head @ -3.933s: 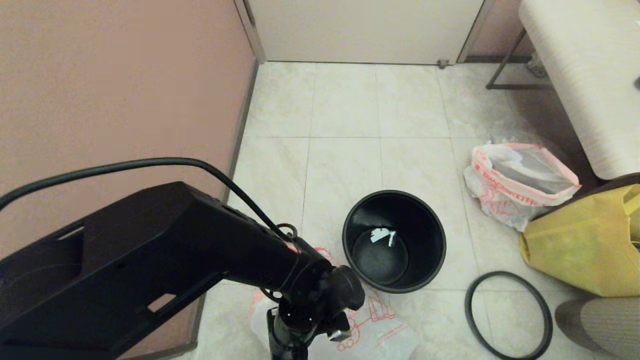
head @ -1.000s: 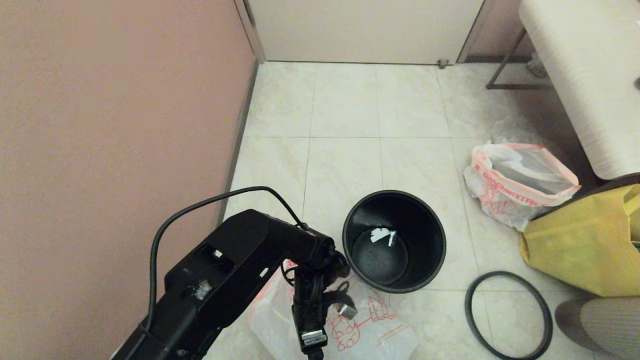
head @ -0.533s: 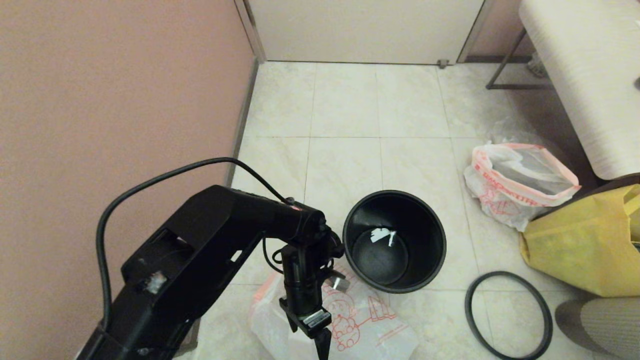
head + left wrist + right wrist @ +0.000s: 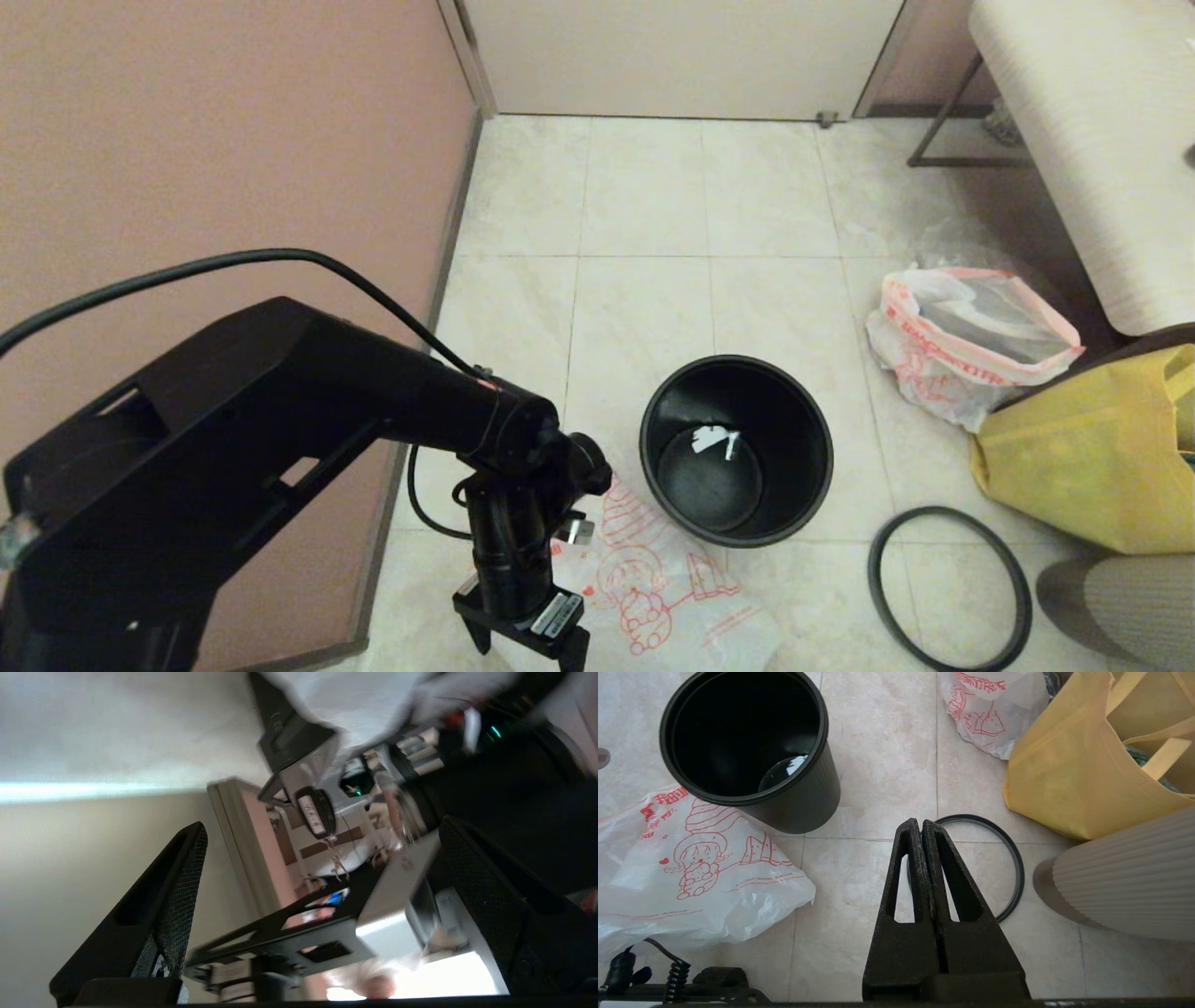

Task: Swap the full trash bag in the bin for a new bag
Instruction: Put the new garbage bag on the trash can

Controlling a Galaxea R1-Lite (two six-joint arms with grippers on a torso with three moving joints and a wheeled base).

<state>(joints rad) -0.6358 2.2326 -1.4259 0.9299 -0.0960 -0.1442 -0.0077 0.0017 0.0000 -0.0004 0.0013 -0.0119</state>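
The black bin [image 4: 810, 485] stands without a liner on the tiled floor, a white scrap on its bottom. Its thin dark hoop [image 4: 952, 588] lies flat to the right. Further back on the right sits the full trash bag [image 4: 934, 369], mouth agape. Left of the bin, the new bag [image 4: 672, 597] with its red cartoon lies limp. My left gripper [image 4: 527, 649] hangs open over that bag's left part, holding nothing; its fingers [image 4: 177, 891] stand wide apart. My right gripper [image 4: 920, 822] is shut and empty above the hoop [image 4: 1013, 858], with the bin [image 4: 803, 807] and new bag [image 4: 705, 877] beside it.
A yellow bag [image 4: 1092, 448] stands right of the hoop, with a ribbed beige object [image 4: 1120, 597] near it. A pink wall [image 4: 233, 168] closes the left side. A white padded bench [image 4: 1102, 140] on a metal frame is at the back right.
My left arm has turned at the wrist; its open gripper has stayed over the new bag. The bags, bin and hoop lie as before.
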